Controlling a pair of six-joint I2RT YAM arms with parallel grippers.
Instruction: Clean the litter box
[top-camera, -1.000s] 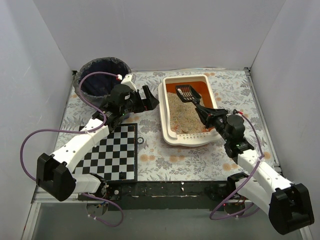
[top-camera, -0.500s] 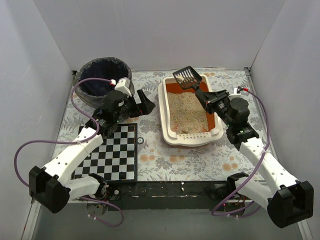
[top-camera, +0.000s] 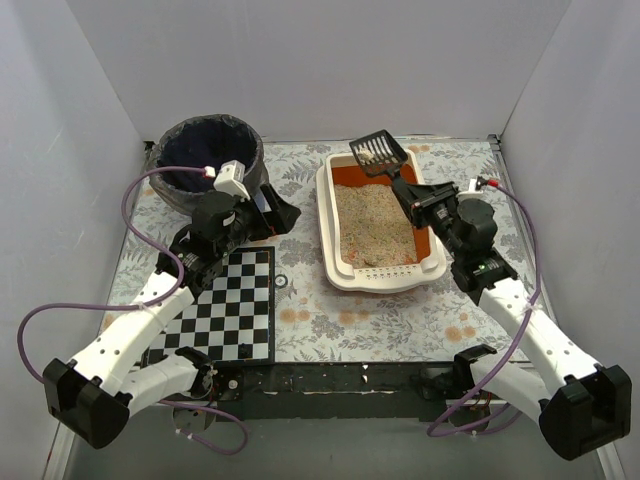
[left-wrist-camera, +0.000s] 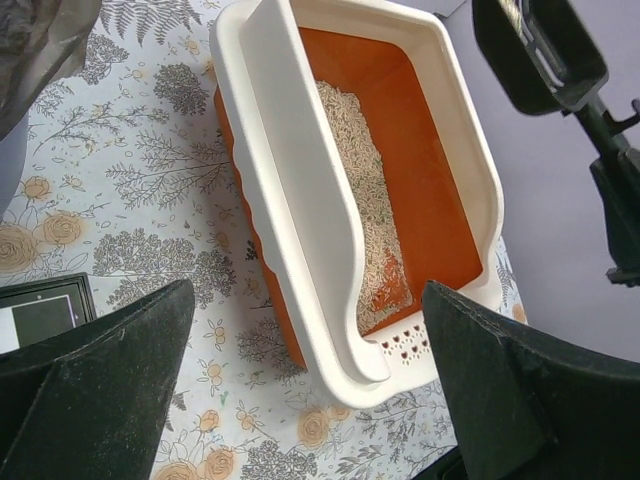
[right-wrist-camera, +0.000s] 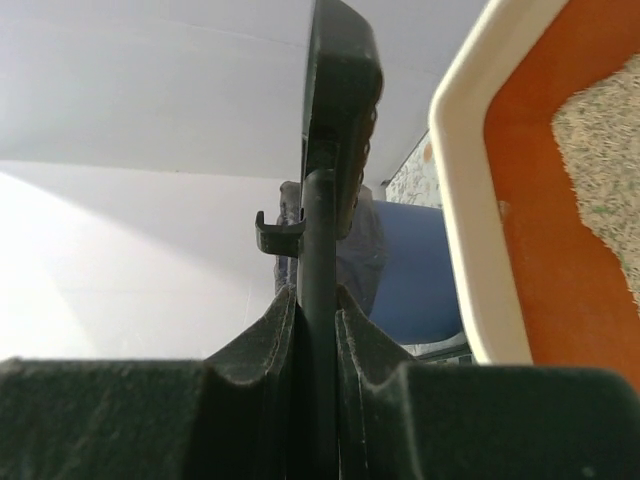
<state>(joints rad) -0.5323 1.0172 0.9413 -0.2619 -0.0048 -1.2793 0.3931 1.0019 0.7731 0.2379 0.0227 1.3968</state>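
Lifted off the cream-white plastic litter box (top-camera: 325, 215), the black slotted scoop (top-camera: 378, 152) clenched in the right tool (top-camera: 413, 196) hangs right of the round dark-bagged bin (top-camera: 200, 150).

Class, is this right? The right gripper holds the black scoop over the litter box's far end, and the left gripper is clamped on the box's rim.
No. The left gripper is open and clear of the litter box, as the left wrist view shows. The right gripper does hold the black scoop over the box's far end.
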